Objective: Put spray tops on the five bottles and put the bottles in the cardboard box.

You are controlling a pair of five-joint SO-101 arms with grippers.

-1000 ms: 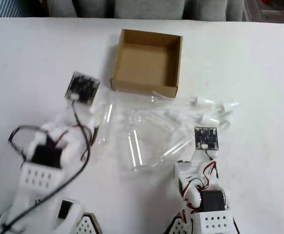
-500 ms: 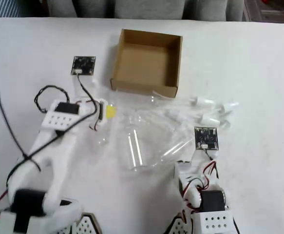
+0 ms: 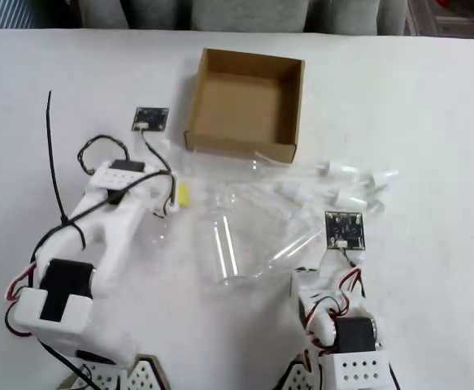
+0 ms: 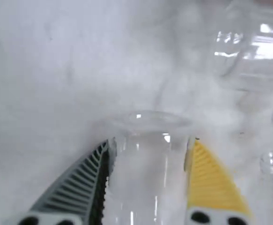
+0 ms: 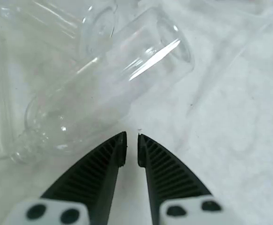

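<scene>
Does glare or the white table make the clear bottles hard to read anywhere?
High view: clear bottles nearly vanish into the white table, traced by thin highlights. Left wrist view: small glints on the bottle at the left gripper. Right wrist view: a bright glare streak along the lying bottle ahead of the right gripper.

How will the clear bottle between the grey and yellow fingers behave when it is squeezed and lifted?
The clear bottle looks empty and thin-walled, so probably light, perhaps yielding under the left gripper. Its glossy round wall may slip between the fingers, and it would likely roll if nudged.
</scene>
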